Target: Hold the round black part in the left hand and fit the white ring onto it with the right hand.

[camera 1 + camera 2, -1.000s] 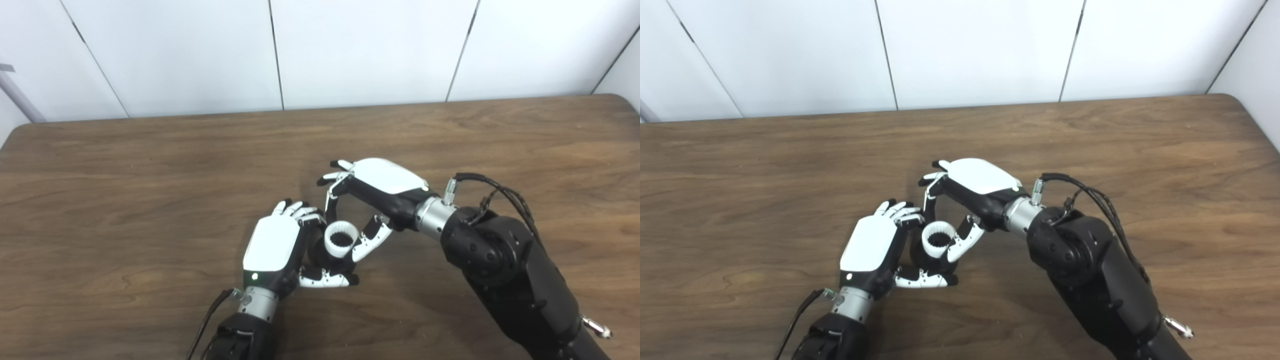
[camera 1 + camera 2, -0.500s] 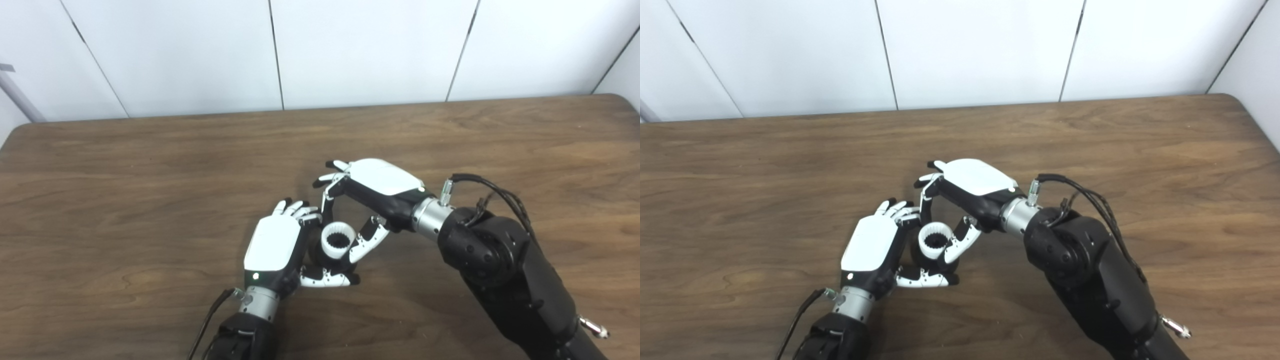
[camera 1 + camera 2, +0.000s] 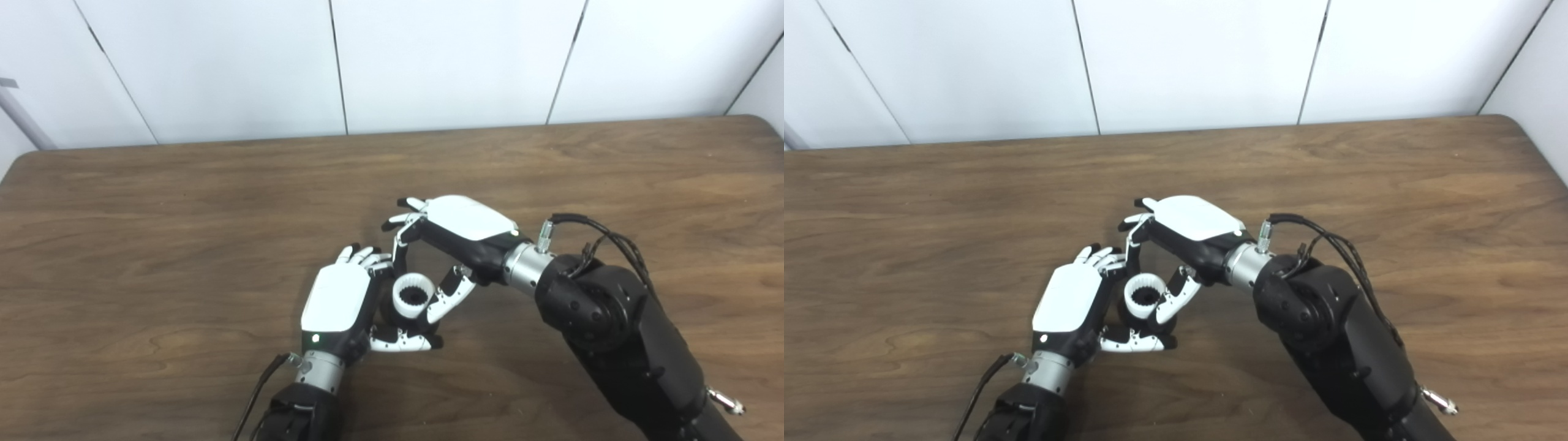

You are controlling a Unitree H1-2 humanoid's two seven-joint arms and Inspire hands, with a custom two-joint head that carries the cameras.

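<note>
Left hand [image 3: 338, 300] clasps the round black part [image 3: 387, 311]; right hand [image 3: 456, 236] pinches the white ring [image 3: 412, 296] atop it. Both views agree.

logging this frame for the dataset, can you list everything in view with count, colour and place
white ring: one, white, toothed inside, between the two hands, sitting on the black part
black part: one, black, mostly hidden, in the left hand under the ring
table: one, brown wood, fills the lower part of the view
wall: white panels with dark seams, behind the table
pole: one, grey, far left edge against the wall
left hand: one, white and black, near centre, shut on the black part
right hand: one, white and black, right of centre, finger and thumb pinching the ring
</note>
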